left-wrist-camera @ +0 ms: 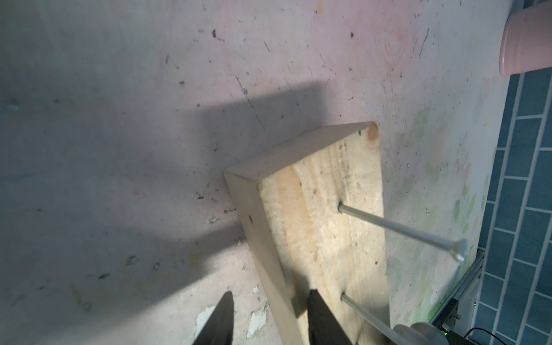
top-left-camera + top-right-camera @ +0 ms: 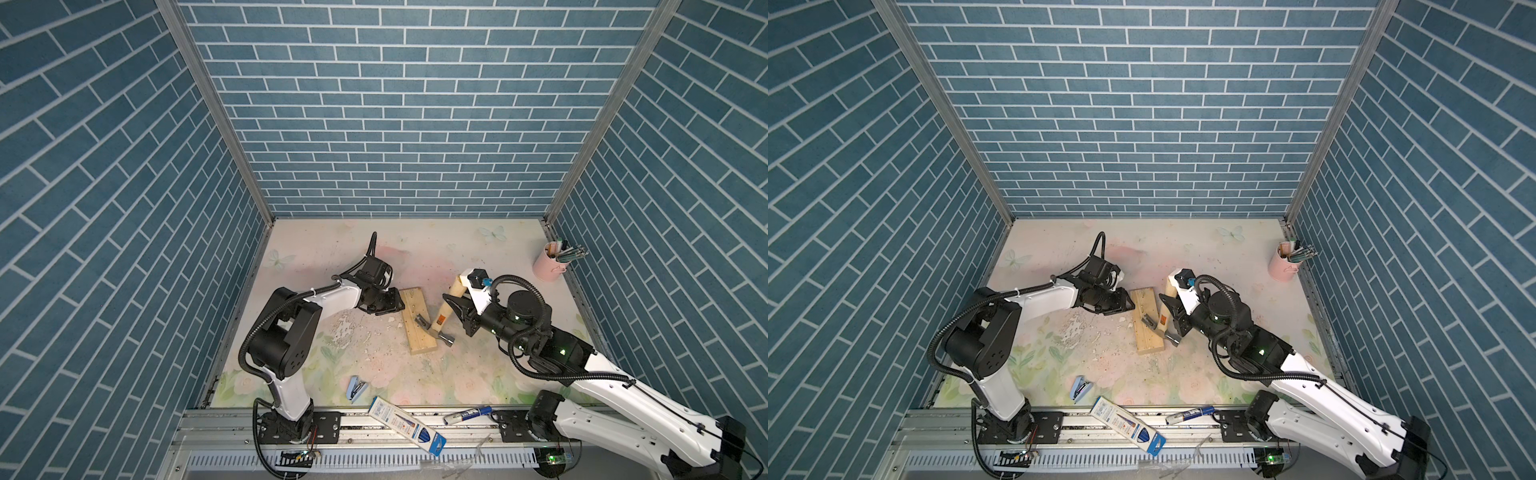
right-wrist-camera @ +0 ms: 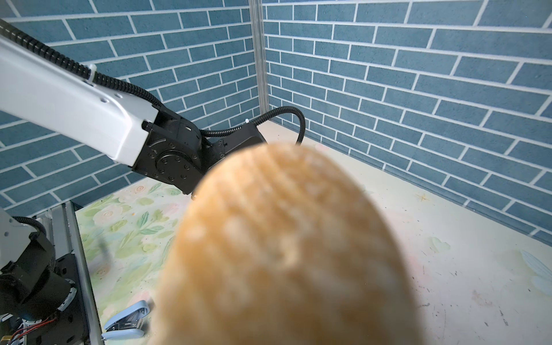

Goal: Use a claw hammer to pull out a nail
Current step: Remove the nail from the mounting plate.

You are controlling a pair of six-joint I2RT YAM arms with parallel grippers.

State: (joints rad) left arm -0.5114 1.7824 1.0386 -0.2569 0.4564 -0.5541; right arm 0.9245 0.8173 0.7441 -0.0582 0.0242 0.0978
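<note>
- Wooden and pale, the handle of the claw hammer (image 2: 441,316) (image 2: 1163,318) shows in both top views, near the middle of the tabletop (image 2: 332,257).
- Its grey head sits on the wooden block (image 2: 422,347). The handle tilts up toward the back wall.
- The right hand (image 2: 455,311) is clenched around the handle, between the orange label and the handle's end.
- The left hand (image 2: 392,303) is at the other side of the block, near its far end.
- A pink cup (image 2: 548,264) of pencils stands in the back corner, well apart. A blue stapler (image 2: 358,388) lies near the front.
- In the left wrist view, the left hand (image 1: 270,292) is partly closed.
- One black finger (image 1: 322,319) is over the block's top. The other is over the tabletop beside the block. I cannot tell if they touch.
- A nail (image 1: 400,230) sticks up out of the block (image 1: 322,194). A second nail (image 1: 363,310) sticks up close to the finger.
- In the right wrist view, the hammer's handle end (image 3: 283,254) is big and blurry and fills the middle.
- The right hand cannot be seen there.
- The left arm (image 3: 74,110) reaches in behind the handle, and the stapler (image 3: 128,324) lies on the tabletop.
</note>
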